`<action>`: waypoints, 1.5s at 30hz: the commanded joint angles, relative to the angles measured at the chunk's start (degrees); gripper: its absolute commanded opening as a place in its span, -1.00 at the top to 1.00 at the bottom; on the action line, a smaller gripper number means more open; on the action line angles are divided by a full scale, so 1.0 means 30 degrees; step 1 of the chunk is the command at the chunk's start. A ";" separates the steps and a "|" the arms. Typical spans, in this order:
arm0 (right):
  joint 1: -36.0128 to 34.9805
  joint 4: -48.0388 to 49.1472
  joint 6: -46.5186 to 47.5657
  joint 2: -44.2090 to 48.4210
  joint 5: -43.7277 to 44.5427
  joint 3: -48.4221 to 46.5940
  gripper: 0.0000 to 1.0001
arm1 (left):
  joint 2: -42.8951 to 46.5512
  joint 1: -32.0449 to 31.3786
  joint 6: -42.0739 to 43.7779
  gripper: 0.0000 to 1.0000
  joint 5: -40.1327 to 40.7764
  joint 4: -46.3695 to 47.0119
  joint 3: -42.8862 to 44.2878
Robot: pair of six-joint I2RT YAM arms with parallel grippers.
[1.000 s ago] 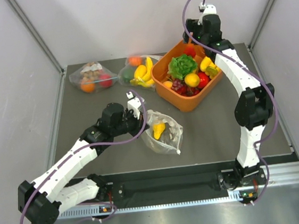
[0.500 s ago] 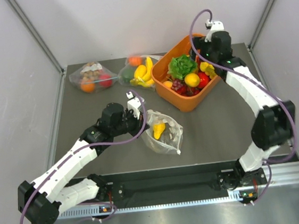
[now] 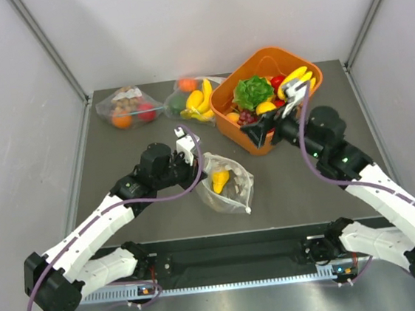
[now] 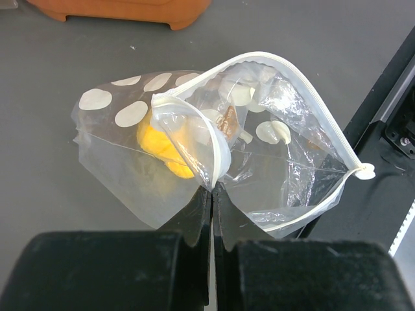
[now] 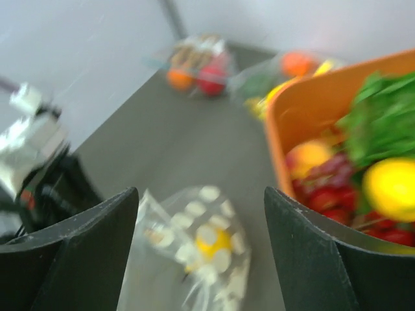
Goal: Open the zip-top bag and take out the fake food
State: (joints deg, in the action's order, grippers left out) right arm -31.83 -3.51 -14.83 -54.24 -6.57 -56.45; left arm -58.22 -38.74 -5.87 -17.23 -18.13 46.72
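Lying under everything, the grey table (image 3: pixel 103 155) fills most of the top view; on its far right part stands the orange tub (image 3: pixel 233 132), filled with fake food (image 3: pixel 266 108) and a green lettuce (image 3: pixel 253 91); the zip-top bag (image 4: pixel 259 162) is in the middle of the table, near the tub but not touching it, its mouth gaping; the left gripper (image 4: pixel 212 193) is pressed closed on one lip of this mouth; the right gripper (image 5: pixel 201 192) has its jaws wide apart and carries nothing, hanging just in front of the tub; inside the bag one yellow piece (image 4: pixel 159 146) rests against the dotted wall.
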 commanded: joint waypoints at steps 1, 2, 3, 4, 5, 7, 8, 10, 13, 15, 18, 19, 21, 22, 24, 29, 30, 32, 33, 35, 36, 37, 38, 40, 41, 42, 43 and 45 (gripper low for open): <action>-0.2012 -0.0266 -0.1471 0.0003 -0.1706 0.1526 -0.53 | 0.0392 0.0052 0.0111 1.00 -0.0027 0.0682 0.0628; -0.2740 -0.0150 -0.1647 -0.0026 -0.2055 0.2197 -0.51 | 0.0363 0.0052 0.0110 1.00 -0.0056 0.0682 0.0628; -0.3067 0.0025 -0.1997 -0.0084 -0.2233 0.2552 -0.48 | 0.0391 0.0023 0.0139 1.00 -0.0027 0.0682 0.0628; -0.3389 0.0462 -0.2174 -0.0143 -0.2438 0.3135 -0.47 | 0.0392 0.0023 0.0140 1.00 0.0002 0.0711 0.0628; -0.3914 0.0785 -0.2408 -0.0404 -0.2904 0.3402 -0.46 | 0.0363 0.0052 0.0140 1.00 -0.0026 0.0711 0.0628; -0.4532 0.1168 -0.2936 -0.0727 -0.2967 0.3784 -0.42 | 0.0304 0.0052 0.0140 1.00 -0.0027 0.0711 0.0628; -0.4999 0.1691 -0.3083 -0.1019 -0.2909 0.4047 -0.41 | 0.0275 0.0023 0.0140 1.00 -0.0027 0.0682 0.0628; -0.5470 0.2250 -0.3493 -0.1343 -0.2762 0.4428 -0.40 | 0.0216 0.0052 0.0140 1.00 -0.0056 0.0711 0.0628; -0.5999 0.3623 -0.4225 -0.2075 -0.2878 0.5188 -0.40 | 0.0187 0.0052 0.0140 1.00 -0.0056 0.0711 0.0628; -0.6175 0.4301 -0.4779 -0.2719 -0.2822 0.5571 -0.39 | 0.0187 0.0052 0.0140 1.00 -0.0056 0.0741 0.0628; -0.6234 0.5416 -0.5396 -0.3511 -0.2122 0.6070 -0.37 | 0.0216 0.0023 0.0140 1.00 -0.0144 0.0741 0.0628; -0.6234 0.5649 -0.5572 -0.3715 -0.1827 0.6187 -0.38 | 0.0187 0.0023 0.0111 1.00 -0.0144 0.0712 0.0628; -0.6205 0.5856 -0.5982 -0.4097 -0.0689 0.6276 -0.37 | 0.0216 0.0023 0.0110 1.00 -0.0203 0.0711 0.0628; -0.6234 0.5828 -0.6071 -0.4185 -0.0247 0.6276 -0.37 | 0.0245 0.0023 0.0110 1.00 -0.0261 0.0740 0.0628; -0.6263 0.5653 -0.6073 -0.4536 0.0985 0.6160 -0.37 | 0.0216 0.0023 0.0110 1.00 -0.0319 0.0770 0.0599; -0.7607 0.4189 -0.4962 -0.6231 0.4205 0.4580 -0.36 | 0.0099 0.0023 0.0052 1.00 -0.0554 0.0799 0.0628; -0.7785 0.4042 -0.4843 -0.6585 0.4356 0.4345 -0.36 | 0.0070 0.0023 0.0052 1.00 -0.0583 0.0799 0.0628; -0.8049 0.4069 -0.4754 -0.7491 0.4736 0.3875 -0.36 | 0.0040 0.0023 0.0023 1.00 -0.0700 0.0828 0.0599; -0.8080 0.4128 -0.4667 -0.7787 0.4825 0.3758 -0.36 | 0.0040 0.0023 0.0023 1.00 -0.0730 0.0858 0.0599; -0.8167 0.4566 -0.4463 -0.8546 0.5001 0.3669 -0.35 | -0.0019 0.0023 -0.0006 1.00 -0.1051 0.0887 0.0570; -0.8226 0.4945 -0.4432 -0.8784 0.5118 0.3640 -0.36 | -0.0048 0.0023 -0.0036 1.00 -0.1284 0.0974 0.0570; -0.8197 0.5181 -0.4403 -0.9047 0.5148 0.3639 -0.35 | -0.0077 0.0023 -0.0065 1.00 -0.1664 0.1004 0.0541; -0.8255 0.5415 -0.4344 -0.9543 0.5235 0.3668 -0.35 | -0.0135 0.0023 -0.0094 1.00 -0.1870 0.1062 0.0540; -0.8285 0.6261 -0.4344 -1.0014 0.5674 0.3872 -0.35 | -0.0165 0.0023 -0.0124 1.00 -0.2047 0.1121 0.0540; -0.8285 0.6731 -0.4373 -1.0451 0.5734 0.4048 -0.35 | -0.0107 0.0023 -0.0153 1.00 -0.2135 0.1122 0.0540; -0.8285 0.7316 -0.4373 -1.0688 0.5763 0.4253 -0.35 | -0.0106 0.0023 -0.0182 1.00 -0.2165 0.1122 0.0540; -0.8285 0.8627 -0.4373 -1.0864 0.5677 0.4690 -0.36 | -0.0048 0.0023 -0.0182 1.00 -0.2223 0.1209 0.0511; -0.8285 0.9865 -0.4431 -1.1596 0.5530 0.5015 -0.36 | -0.0135 0.0023 -0.0212 1.00 -0.2427 0.1210 0.0482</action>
State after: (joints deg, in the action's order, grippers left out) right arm -55.77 15.70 -28.60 -87.15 8.54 -42.37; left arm -58.67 -38.65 -6.00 -21.02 -18.02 46.72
